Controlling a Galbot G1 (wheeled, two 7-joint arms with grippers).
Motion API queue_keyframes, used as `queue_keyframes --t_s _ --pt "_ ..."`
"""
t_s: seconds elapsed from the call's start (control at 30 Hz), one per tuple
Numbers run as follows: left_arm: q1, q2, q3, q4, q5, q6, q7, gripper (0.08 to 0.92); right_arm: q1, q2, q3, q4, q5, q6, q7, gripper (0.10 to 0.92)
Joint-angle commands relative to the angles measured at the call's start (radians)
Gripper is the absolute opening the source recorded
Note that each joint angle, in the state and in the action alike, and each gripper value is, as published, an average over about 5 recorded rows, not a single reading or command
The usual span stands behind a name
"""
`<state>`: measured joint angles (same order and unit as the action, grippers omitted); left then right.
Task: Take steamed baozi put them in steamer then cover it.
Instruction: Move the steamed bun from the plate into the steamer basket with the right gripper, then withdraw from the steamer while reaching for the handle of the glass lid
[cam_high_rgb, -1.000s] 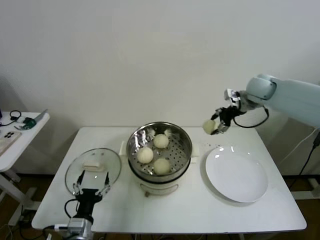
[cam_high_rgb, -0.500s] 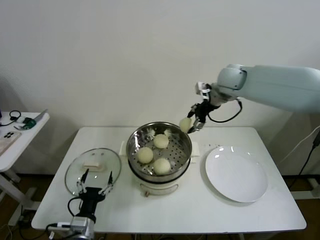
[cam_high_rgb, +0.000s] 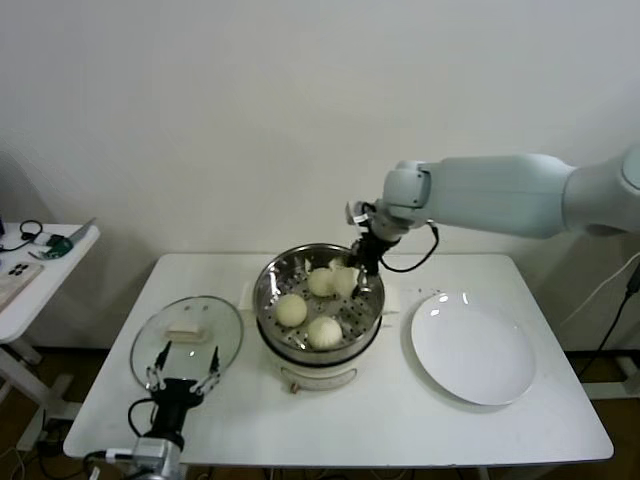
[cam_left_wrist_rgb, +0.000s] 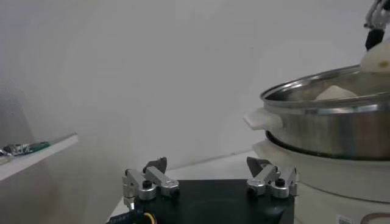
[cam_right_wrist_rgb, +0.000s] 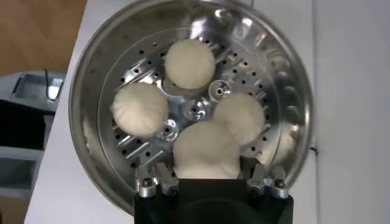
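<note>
Right gripper (cam_high_rgb: 352, 277) hangs just above the centre of the head view, over the far right inside of the steamer (cam_high_rgb: 318, 302), its fingers closed on a bun (cam_high_rgb: 343, 281); in the right wrist view that bun (cam_right_wrist_rgb: 206, 152) sits pinched between the two fingertips (cam_right_wrist_rgb: 157, 181) above the perforated tray. Three more buns lie on the tray: one at the back (cam_high_rgb: 320, 282), touching or just beside the held one, one on the left (cam_high_rgb: 290, 310) and one at the front (cam_high_rgb: 323, 331). Whether the held bun already rests on the tray I cannot tell. The steamer stands at the middle of the white table (cam_high_rgb: 340, 420), on its cream base. The lid (cam_high_rgb: 187, 340) lies flat on the table left of the steamer, in the lower left of the head view, handle up. Just in front of it, at the bottom left edge, the left gripper (cam_high_rgb: 184, 373) waits with its fingers spread wide and nothing between them. A white plate (cam_high_rgb: 472, 349) lies right of the steamer, bare. At the far left edge a small side table (cam_high_rgb: 40, 262) carries a few tools.
</note>
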<state>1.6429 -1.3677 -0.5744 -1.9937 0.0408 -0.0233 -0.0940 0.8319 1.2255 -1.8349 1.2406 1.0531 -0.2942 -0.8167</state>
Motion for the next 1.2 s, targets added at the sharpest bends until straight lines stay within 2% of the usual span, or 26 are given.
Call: queue_keyframes --t_s 0.03,0.57,0.8,1.2 --pt "0.001 0.002 -0.003 0.002 -0.006 -0.004 0.002 0.823 -0.039 0.047 -0.018 -0.012 -0.023 -0.004 0.009 0.704" --pt "0.005 0.003 -0.008 0.007 -0.010 -0.004 0.004 0.823 -0.077 0.035 -0.018 -0.024 -0.055 -0.015 0.029 0.715" --pt "0.000 0.004 -0.009 0.008 -0.010 -0.004 0.002 0.823 -0.074 0.027 -0.009 -0.022 -0.055 -0.022 0.023 0.813" --pt "0.002 0.003 -0.016 0.008 -0.009 -0.006 0.003 0.823 -0.003 -0.092 0.070 0.017 -0.078 0.042 -0.118 0.823"
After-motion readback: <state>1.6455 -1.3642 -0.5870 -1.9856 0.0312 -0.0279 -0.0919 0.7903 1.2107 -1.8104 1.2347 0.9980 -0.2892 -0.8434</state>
